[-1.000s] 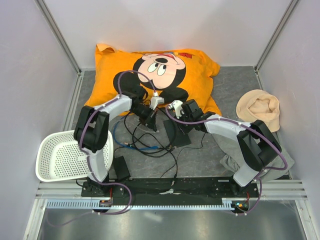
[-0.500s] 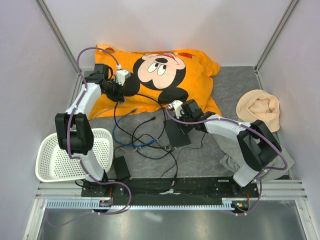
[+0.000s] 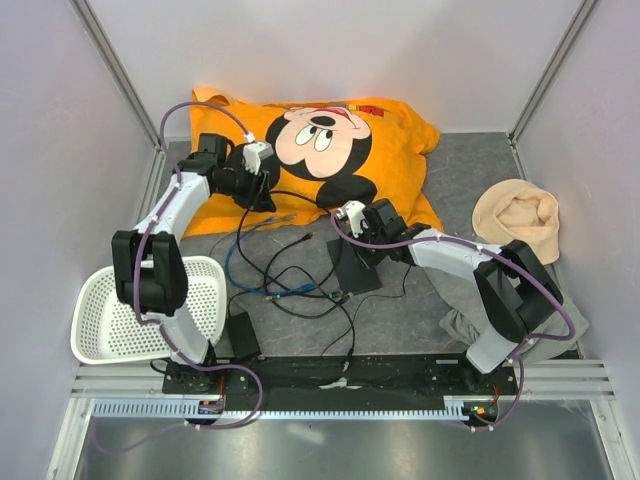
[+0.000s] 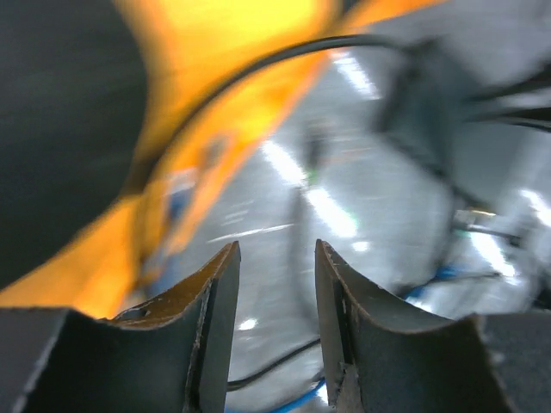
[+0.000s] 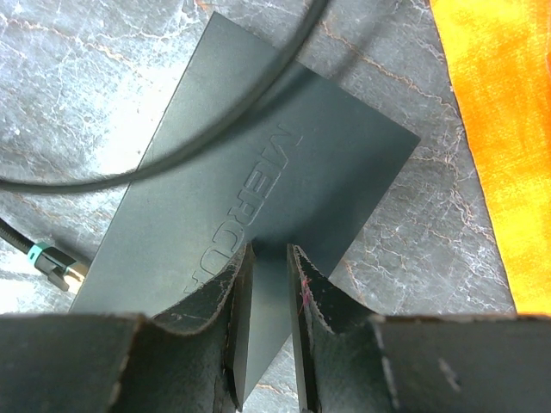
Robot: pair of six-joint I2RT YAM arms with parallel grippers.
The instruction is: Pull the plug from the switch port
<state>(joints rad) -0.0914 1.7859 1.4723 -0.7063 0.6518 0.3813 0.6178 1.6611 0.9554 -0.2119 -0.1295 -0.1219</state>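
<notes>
Progress: the pull is judged largely done; no cable is seen at the far edge of the switch [image 3: 354, 266], and a loose black cable end [image 3: 302, 240] lies just left of the switch.
Left to do: a teal-booted plug [image 5: 53, 261] is seen at the switch's near edge; whether it is seated cannot be told.
Switch port: not visible; the switch is a flat matte-black box with embossed lettering.
Right gripper [image 5: 269, 251]: fingers nearly together, pressed onto the switch top.
Left gripper [image 4: 275, 249]: fingers narrowly parted, nothing between them, well left of the switch.

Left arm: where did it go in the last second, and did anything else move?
The left gripper swung from the black box to the far left over the orange pillow, then eased slightly back; the loose black cable shifted left with it. That gripper is open and empty. The right gripper stayed on the box, which did not move.
</notes>
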